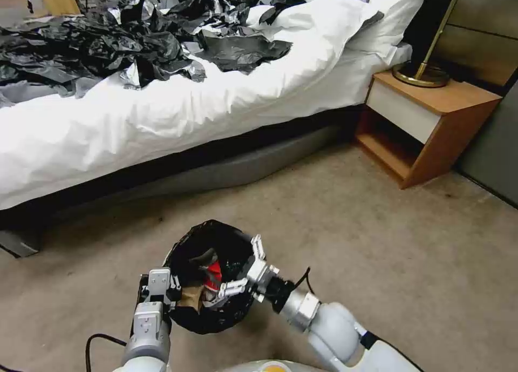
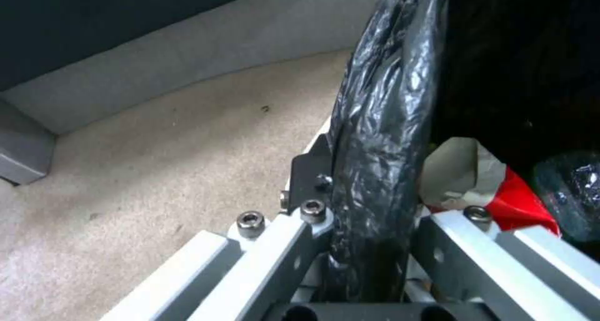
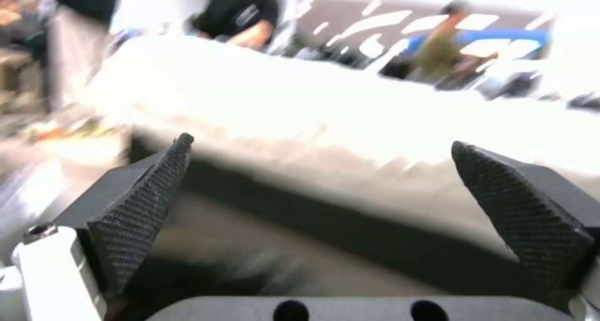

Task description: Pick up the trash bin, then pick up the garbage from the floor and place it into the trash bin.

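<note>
The trash bin (image 1: 190, 241), lined with a black bag, hangs just above the carpet in front of me. My left gripper (image 1: 168, 292) is shut on its left rim; in the left wrist view the fingers (image 2: 294, 246) clamp the black liner (image 2: 381, 124) between them. Garbage lies inside the bin: a red-white packet (image 1: 214, 275) (image 2: 522, 206) and a brown wrapper (image 1: 190, 297). My right gripper (image 1: 244, 268) hovers over the bin's right rim, open, with nothing between its ribbed pads (image 3: 144, 204).
A bed (image 1: 162, 123) with white sheets runs across the back, strewn with black plastic sheets (image 1: 108, 42). A wooden nightstand (image 1: 431, 118) with a brass lamp base (image 1: 421, 74) stands at the right. Bare carpet (image 1: 377, 242) lies ahead and to the right.
</note>
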You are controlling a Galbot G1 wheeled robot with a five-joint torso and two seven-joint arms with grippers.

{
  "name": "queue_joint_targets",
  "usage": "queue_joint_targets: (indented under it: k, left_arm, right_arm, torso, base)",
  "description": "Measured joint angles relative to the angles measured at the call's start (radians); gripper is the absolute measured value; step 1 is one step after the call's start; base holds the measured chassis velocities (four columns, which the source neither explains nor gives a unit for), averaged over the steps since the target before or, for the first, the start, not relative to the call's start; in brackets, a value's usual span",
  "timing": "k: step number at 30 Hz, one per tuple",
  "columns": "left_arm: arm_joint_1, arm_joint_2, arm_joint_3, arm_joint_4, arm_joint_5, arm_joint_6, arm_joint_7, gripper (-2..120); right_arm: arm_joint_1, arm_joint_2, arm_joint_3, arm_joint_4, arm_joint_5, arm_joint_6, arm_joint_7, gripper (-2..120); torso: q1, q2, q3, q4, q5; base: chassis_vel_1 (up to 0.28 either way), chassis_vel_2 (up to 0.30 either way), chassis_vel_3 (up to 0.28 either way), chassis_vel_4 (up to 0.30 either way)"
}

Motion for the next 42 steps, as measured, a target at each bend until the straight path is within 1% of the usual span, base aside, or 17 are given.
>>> queue_joint_targets:
  k: [1, 2, 3, 4, 5, 7, 8, 9, 11, 12, 13, 15, 16, 19, 23, 36, 42]
  left_arm:
    - [0.000, 0.000, 0.000, 0.000, 0.000, 0.000, 0.000, 1]
    - [-0.001, 0.000, 0.000, 0.001, -0.001, 0.000, 0.000, 1]
    - [-0.002, 0.001, -0.001, 0.004, -0.003, 0.000, 0.000, 1]
    - [-0.002, 0.002, -0.002, 0.004, -0.004, 0.000, 0.000, 1]
    - [-0.002, 0.002, -0.002, 0.004, -0.004, 0.000, 0.000, 1]
    - [-0.002, 0.004, -0.003, 0.005, -0.011, 0.000, 0.000, 1]
    - [-0.003, 0.005, -0.004, 0.005, -0.014, 0.000, 0.000, 1]
    - [-0.003, 0.005, -0.004, 0.005, -0.014, 0.000, 0.000, 1]
    - [-0.004, 0.008, -0.006, 0.006, -0.019, 0.000, 0.000, 1]
    - [-0.004, 0.008, -0.006, 0.006, -0.019, 0.000, 0.000, 1]
    - [-0.005, 0.010, -0.006, 0.006, -0.023, 0.000, -0.001, 1]
    - [-0.006, 0.011, -0.006, 0.007, -0.028, -0.001, -0.002, 1]
    - [-0.006, 0.011, -0.006, 0.007, -0.028, -0.001, -0.002, 1]
    - [-0.002, 0.011, -0.006, 0.007, -0.033, -0.001, -0.004, 1]
    - [0.002, 0.012, -0.006, 0.000, -0.035, 0.000, -0.005, 1]
    - [0.004, 0.009, -0.007, -0.012, -0.035, 0.004, -0.005, 1]
    - [0.002, 0.008, -0.006, -0.012, -0.034, 0.006, -0.005, 1]
  right_arm:
    - [0.000, 0.000, 0.000, 0.000, 0.000, 0.000, 0.000, 100]
    - [-0.013, 0.008, 0.027, 0.027, -0.003, 0.000, 0.009, 100]
    - [-0.054, 0.029, 0.100, 0.082, -0.013, 0.002, 0.028, 100]
    - [-0.084, 0.042, 0.142, 0.108, -0.021, 0.008, 0.038, 100]
    - [-0.084, 0.042, 0.142, 0.108, -0.021, 0.008, 0.038, 100]
    - [-0.172, 0.071, 0.236, 0.151, -0.044, 0.041, 0.059, 100]
    - [-0.208, 0.079, 0.264, 0.162, -0.049, 0.055, 0.068, 100]
    - [-0.208, 0.079, 0.264, 0.162, -0.049, 0.055, 0.068, 100]
    - [-0.302, 0.102, 0.315, 0.174, -0.054, 0.089, 0.097, 100]
    - [-0.302, 0.102, 0.315, 0.174, -0.054, 0.089, 0.097, 100]
    - [-0.348, 0.116, 0.338, 0.168, -0.057, 0.109, 0.111, 100]
    - [-0.414, 0.148, 0.372, 0.109, -0.079, 0.163, 0.140, 100]
    - [-0.414, 0.148, 0.372, 0.109, -0.079, 0.163, 0.140, 100]
    - [-0.467, 0.171, 0.383, 0.043, -0.078, 0.193, 0.170, 100]
    - [-0.473, 0.179, 0.394, 0.015, -0.071, 0.203, 0.175, 100]
    - [-0.438, 0.167, 0.411, 0.016, -0.057, 0.183, 0.173, 100]
    - [-0.426, 0.165, 0.412, 0.015, -0.049, 0.163, 0.175, 100]
  torso:
    - [0.000, 0.000, 0.000, 0.0000, 0.0000]
    - [0.000, 0.000, 0.000, 0.0002, 0.0000]
    - [0.000, 0.000, 0.000, 0.0000, -0.0001]
    - [0.000, 0.000, 0.000, 0.0001, -0.0001]
    - [0.000, 0.000, 0.000, 0.0001, -0.0001]
    - [0.000, 0.000, 0.000, -0.0001, 0.0000]
    - [0.000, 0.000, 0.000, -0.0001, 0.0000]
    - [0.000, 0.000, 0.000, -0.0001, 0.0000]
    - [0.000, 0.000, 0.000, -0.0001, 0.0000]
    - [0.000, 0.000, 0.000, -0.0001, 0.0000]
    - [0.000, 0.000, 0.000, -0.0003, -0.0001]
    - [0.000, 0.000, 0.000, -0.0002, 0.0000]
    - [0.000, 0.000, 0.000, -0.0002, 0.0000]
    - [0.000, 0.000, 0.000, -0.0001, 0.0001]
    - [0.000, 0.000, 0.000, 0.0000, 0.0001]
    - [0.000, 0.000, 0.000, 0.0000, -0.0001]
    - [0.000, 0.000, 0.000, 0.0000, 0.0000]
  base:
    - [0.000, 0.000, 0.000, 0.000]
    - [0.000, 0.000, 0.000, 0.000]
    - [0.000, 0.000, 0.000, 0.000]
    - [0.000, 0.000, 0.000, 0.000]
    - [0.000, 0.000, 0.000, 0.000]
    - [0.000, 0.000, 0.000, 0.000]
    - [0.000, 0.000, 0.000, 0.000]
    - [0.000, 0.000, 0.000, 0.000]
    - [0.000, 0.000, 0.000, 0.000]
    - [0.000, 0.000, 0.000, 0.000]
    - [0.000, 0.000, 0.000, 0.000]
    - [0.000, 0.000, 0.000, 0.000]
    - [0.000, 0.000, 0.000, 0.000]
    - [0.000, 0.000, 0.000, 0.000]
    - [0.000, 0.000, 0.000, 0.000]
    - [0.000, 0.000, 0.000, 0.000]
    - [0.067, 0.071, 0.059, 0.058]
